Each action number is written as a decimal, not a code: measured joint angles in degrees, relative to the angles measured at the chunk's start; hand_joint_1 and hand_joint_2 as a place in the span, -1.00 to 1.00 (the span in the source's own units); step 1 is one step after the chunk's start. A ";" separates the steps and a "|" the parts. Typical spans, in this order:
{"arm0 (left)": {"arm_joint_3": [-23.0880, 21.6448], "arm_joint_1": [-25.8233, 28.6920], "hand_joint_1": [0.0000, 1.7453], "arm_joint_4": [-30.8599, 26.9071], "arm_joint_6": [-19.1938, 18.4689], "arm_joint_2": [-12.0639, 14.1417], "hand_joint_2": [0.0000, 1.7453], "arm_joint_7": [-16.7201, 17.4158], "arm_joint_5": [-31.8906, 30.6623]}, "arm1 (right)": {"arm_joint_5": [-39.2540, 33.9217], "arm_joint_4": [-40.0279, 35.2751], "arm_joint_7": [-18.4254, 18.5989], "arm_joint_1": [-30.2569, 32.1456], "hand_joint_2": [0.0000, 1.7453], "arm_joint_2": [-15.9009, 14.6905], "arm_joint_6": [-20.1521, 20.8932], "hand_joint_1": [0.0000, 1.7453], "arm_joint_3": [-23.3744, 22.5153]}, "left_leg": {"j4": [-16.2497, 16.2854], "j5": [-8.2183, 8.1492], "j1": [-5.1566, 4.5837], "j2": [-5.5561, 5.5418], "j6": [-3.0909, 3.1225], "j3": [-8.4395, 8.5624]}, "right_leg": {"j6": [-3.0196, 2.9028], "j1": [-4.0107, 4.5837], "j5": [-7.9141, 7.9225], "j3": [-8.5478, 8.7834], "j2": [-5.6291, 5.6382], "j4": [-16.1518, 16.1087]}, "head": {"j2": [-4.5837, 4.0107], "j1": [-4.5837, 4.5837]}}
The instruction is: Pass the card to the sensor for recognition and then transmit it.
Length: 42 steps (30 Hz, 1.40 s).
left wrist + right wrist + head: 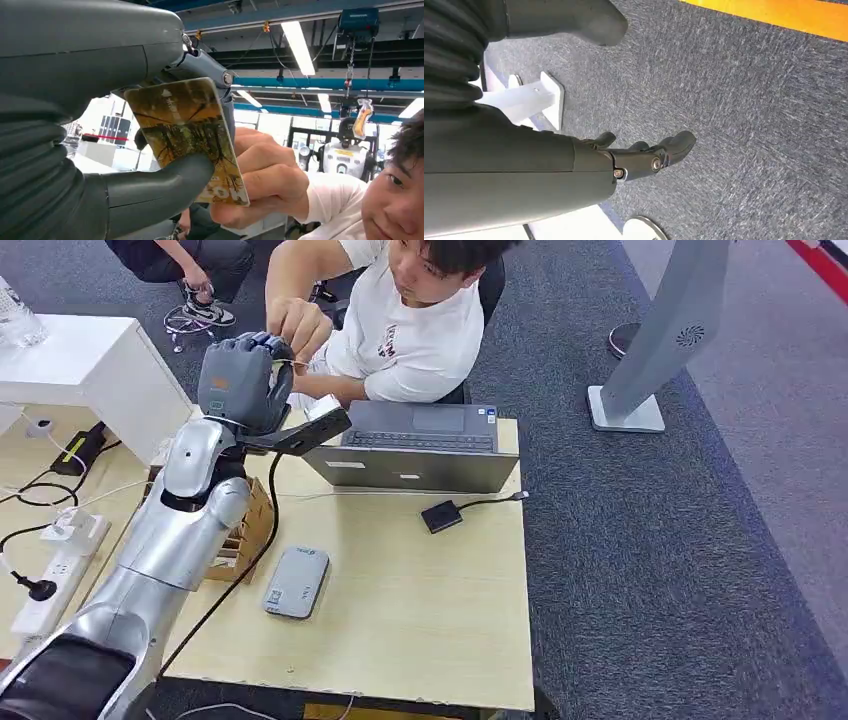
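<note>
Holding the card [187,137] up beside the laptop [415,447], the left hand [240,380] pinches it between thumb and fingers while a person's hand [265,177] grips its far end. Handover seems underway; next, the person lets go. The right hand [639,155] hangs empty, fingers apart.

Card [187,140] with brown-yellow tree print, upright, pinched in left hand [240,380] (person's fingers [270,175] also gripping it).

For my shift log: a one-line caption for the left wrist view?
Left hand holds the card while a person's hand grasps its far edge.
</note>
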 joint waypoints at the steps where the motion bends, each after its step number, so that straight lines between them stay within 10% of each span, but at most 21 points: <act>1: -0.02 -0.03 1.00 0.02 -0.07 0.00 1.00 0.00 0.04 | 0.00 0.00 0.00 0.00 1.00 -0.02 0.15 -1.00 0.02 | 0.00 0.00 0.00 0.00 0.00 0.00 | 0.00 0.00 0.00 0.00 0.00 0.00 | 0.00 0.00; 21: -0.68 0.18 1.00 0.22 0.99 -0.26 1.00 -2.76 3.72 | 1.07 0.00 -0.09 0.00 1.00 -0.66 1.20 -1.00 1.18 | 0.00 0.00 -0.01 -0.01 0.00 0.00 | 0.00 0.00 0.00 0.01 0.00 0.01 | 0.00 0.00; 33: -1.35 23.12 1.00 -25.06 5.51 6.34 1.00 -10.64 9.16 | -1.31 0.04 -1.66 2.92 1.00 -1.51 -1.20 -1.00 0.85 | -0.02 -0.14 0.02 0.05 -0.06 -0.03 | -0.01 0.00 -0.12 -0.06 0.07 -0.01 | 0.00 0.00; 42: -2.01 27.08 1.00 -30.93 5.49 8.55 1.00 -10.78 8.89 | -1.31 0.04 -1.71 3.42 1.00 -1.70 -1.29 -1.00 0.81 | -0.01 -0.06 0.02 0.05 -0.03 -0.03 | -0.03 0.00 -0.04 -0.04 0.07 0.00 | 0.00 0.00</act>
